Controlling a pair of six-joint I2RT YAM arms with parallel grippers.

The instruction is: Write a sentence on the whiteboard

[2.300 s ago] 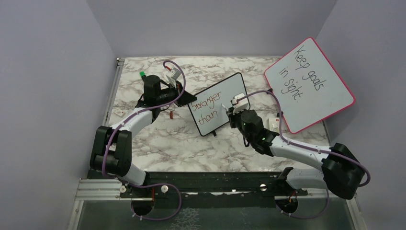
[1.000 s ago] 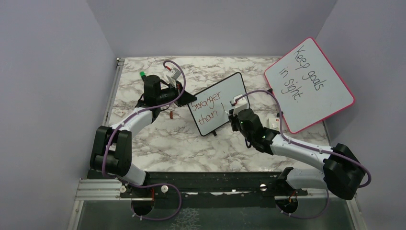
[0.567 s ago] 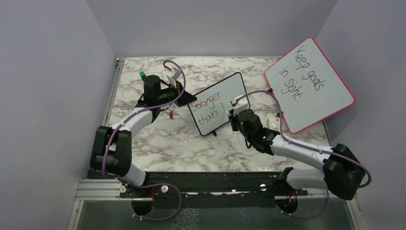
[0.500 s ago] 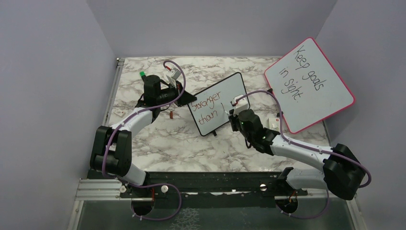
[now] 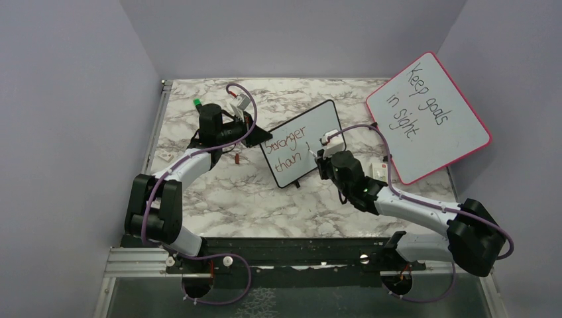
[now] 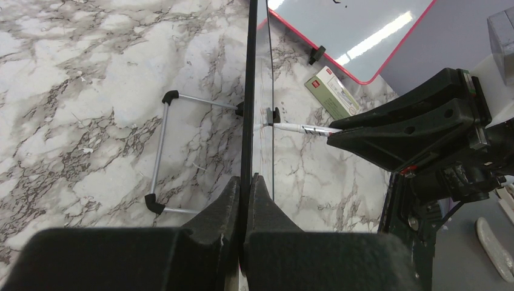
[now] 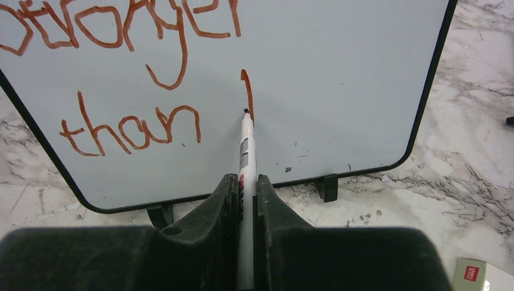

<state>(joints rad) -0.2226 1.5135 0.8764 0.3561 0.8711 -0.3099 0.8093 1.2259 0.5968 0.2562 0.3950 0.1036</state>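
The whiteboard (image 5: pixel 305 139) stands tilted at mid-table, black-framed, and shows edge-on in the left wrist view (image 6: pixel 248 91). The sentence (image 5: pixel 286 147) reads "Stronger than" in reddish-brown (image 7: pixel 121 79), followed by a short vertical stroke (image 7: pixel 245 85). My left gripper (image 5: pixel 260 140) is shut on the board's left edge (image 6: pixel 247 180). My right gripper (image 5: pixel 319 159) is shut on a white marker (image 7: pixel 245 148). The marker's tip rests on the board at the stroke's lower end. In the left wrist view the marker (image 6: pixel 300 128) meets the board's face.
A larger pink-framed board (image 5: pixel 427 116) with black handwriting leans at the back right. A small box (image 5: pixel 380 169) lies on the marble beside the right arm. A small red cap (image 5: pixel 238 158) lies near the left arm. The board's wire stand (image 6: pixel 159 151) juts out behind it.
A short vertical stroke has appeared after "than". The right gripper has shifted only slightly with the marker. The left arm has not moved.
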